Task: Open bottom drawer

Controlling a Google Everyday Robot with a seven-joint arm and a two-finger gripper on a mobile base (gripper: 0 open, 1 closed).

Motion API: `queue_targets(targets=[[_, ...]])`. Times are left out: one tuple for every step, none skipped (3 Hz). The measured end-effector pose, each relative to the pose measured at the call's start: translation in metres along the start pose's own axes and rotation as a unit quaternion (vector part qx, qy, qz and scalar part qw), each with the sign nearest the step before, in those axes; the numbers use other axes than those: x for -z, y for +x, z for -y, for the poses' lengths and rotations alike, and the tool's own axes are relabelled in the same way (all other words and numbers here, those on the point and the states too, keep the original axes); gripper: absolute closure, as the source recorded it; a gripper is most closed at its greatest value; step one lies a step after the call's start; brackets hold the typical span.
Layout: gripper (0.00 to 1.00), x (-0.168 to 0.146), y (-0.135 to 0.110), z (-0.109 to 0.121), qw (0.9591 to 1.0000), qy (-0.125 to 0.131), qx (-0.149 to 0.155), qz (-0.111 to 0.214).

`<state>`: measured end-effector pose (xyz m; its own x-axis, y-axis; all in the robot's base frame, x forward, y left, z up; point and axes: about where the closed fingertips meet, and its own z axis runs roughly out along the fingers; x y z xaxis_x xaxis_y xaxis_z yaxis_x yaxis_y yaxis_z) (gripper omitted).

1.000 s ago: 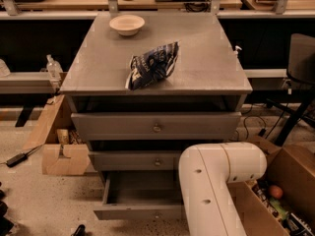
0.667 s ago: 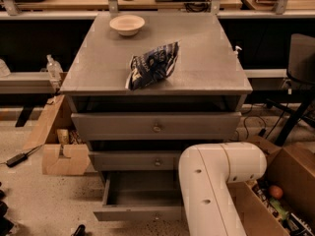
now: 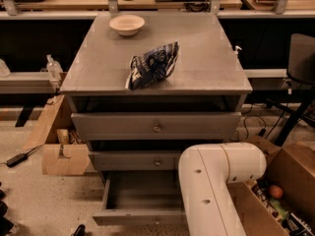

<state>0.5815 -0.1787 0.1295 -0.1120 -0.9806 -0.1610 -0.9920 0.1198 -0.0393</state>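
The grey cabinet (image 3: 157,68) stands in the middle of the camera view with three drawers. The bottom drawer (image 3: 140,198) is pulled out, its inside bare and its front edge near the lower frame edge; its knob is hidden. The middle drawer (image 3: 135,160) and the top drawer (image 3: 155,126) are slightly open, each with a small round knob. My white arm (image 3: 211,186) fills the lower right, in front of the cabinet's right side. My gripper is out of view, hidden below or behind the arm.
A white bowl (image 3: 127,24) and a dark blue snack bag (image 3: 151,65) lie on the cabinet top. An open cardboard box (image 3: 61,154) sits on the floor at the left. A box with items (image 3: 280,200) is at the right. A black chair (image 3: 300,63) stands at the far right.
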Motion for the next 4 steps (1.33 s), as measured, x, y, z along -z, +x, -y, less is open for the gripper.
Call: queue_targets(targets=[[0.18, -0.0015, 0.0, -0.002, 1.0, -0.002, 0.0, 0.0], [0.41, -0.003, 0.0001, -0.004, 1.0, -0.003, 0.0, 0.0], [0.64, -0.0045, 0.0, -0.0058, 1.0, -0.005, 0.0, 0.0], [0.87, -0.0059, 0.0001, -0.0077, 1.0, -0.007, 0.0, 0.0]])
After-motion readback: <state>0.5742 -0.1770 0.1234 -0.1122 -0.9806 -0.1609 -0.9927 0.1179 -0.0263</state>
